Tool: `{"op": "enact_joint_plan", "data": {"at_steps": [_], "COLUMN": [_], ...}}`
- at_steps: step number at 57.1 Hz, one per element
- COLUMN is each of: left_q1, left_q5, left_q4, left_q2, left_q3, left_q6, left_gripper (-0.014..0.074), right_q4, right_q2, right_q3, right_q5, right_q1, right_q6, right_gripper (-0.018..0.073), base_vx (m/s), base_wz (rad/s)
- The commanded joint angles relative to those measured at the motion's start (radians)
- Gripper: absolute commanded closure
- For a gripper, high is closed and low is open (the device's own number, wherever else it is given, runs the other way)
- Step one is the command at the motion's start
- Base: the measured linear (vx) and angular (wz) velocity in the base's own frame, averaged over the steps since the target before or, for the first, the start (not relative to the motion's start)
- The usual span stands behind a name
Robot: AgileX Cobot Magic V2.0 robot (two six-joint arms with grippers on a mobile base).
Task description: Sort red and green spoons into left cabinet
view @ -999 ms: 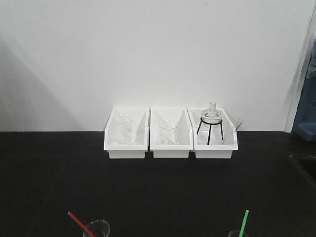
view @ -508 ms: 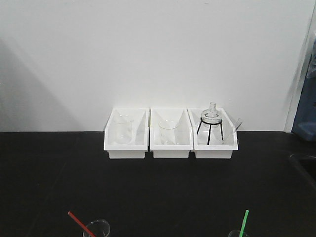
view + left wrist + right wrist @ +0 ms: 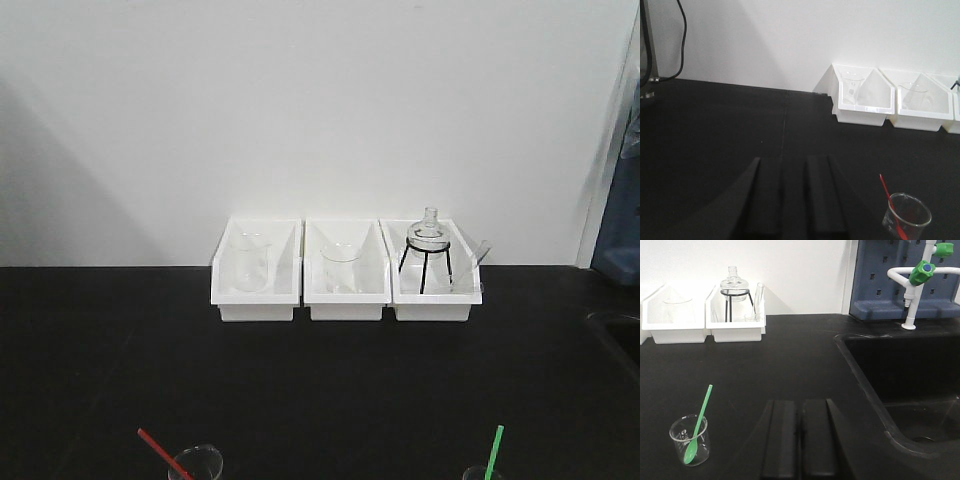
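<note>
Fingers [image 3: 765, 200] of left tool [image 3: 787, 161] apart, right tool [image 3: 800, 403] closed, low over bench [image 3: 765, 365].

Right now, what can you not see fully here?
Front view: the bottom edge cuts off the thin red plastic spoon, the thin green plastic spoon and both clear glass beakers.
Left wrist view: the right edge cuts off the third white plastic bin.
Left cabinet: in no view.

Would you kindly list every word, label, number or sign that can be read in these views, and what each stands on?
None can be read.
The beaker holding the green spoon seems to bear faint printed marks, too small and blurred to read.
The bins and the tap show no text.
</note>
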Motion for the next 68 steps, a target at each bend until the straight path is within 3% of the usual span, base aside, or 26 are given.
{"op": "enact_joint_plan", "data": {"at_steps": [1, 15, 22, 35, 45, 50, 58, 68], "left_q1": [0.000, 0.000, 0.000, 0.000, 0.000, 0.000, 0.000, 0.000], "left_q5": [-0.075, -0.085, -0.040, 0.096, 0.059, 0.056, 0.033, -0.026], "left_q4": [-0.008, -0.013, -0.040, -0.176, -0.374, -0.484, -0.689, -1.034], "left_q2": [0.010, 0.010, 0.010, 0.043, 0.136, 0.223, 0.359, 0.497], "left_q3": [-0.028, -0.028, -0.028, -0.028, -0.028, -0.028, -0.028, -0.028], "left_q6": [-0.009, -0.009, -0.009, -0.009, 0.010, 0.064, 0.249, 0.521], "left_gripper": [0.0192, 0.0157, 0.0157, 0.0157, 0.0156, 0.0156, 0.0156, 0.0156], "right_q4": [-0.018, -0.018, 0.027, 0.086, 0.101, 0.101, 0.101, 0.101], "right_q2": [0.017, 0.017, 0.017, 0.017, 0.096, 0.185, 0.361, 0.570], "right_q3": [-0.034, -0.034, -0.034, -0.034, -0.034, -0.034, -0.034, -0.034], "right_q5": [-0.075, -0.075, -0.075, -0.069, -0.068, -0.096, -0.241, -0.479], "right_q1": [0.001, 0.001, 0.001, 0.001, 0.001, 0.001, 0.001, 0.001], "right_q6": [-0.005, -0.004, -0.004, -0.004, -0.004, -0.004, -0.007, -0.002], "right_gripper": [0.0322, 0.0197, 0.0159, 0.0157, 0.0157, 0.0157, 0.0157, 0.0157], "base_vx": [0.00, 0.00, 0.00, 0.00, 0.00, 0.00, 0.00, 0.00], "base_wz": [0.00, 0.00, 0.00, 0.00, 0.00, 0.00, 0.00, 0.00]}}
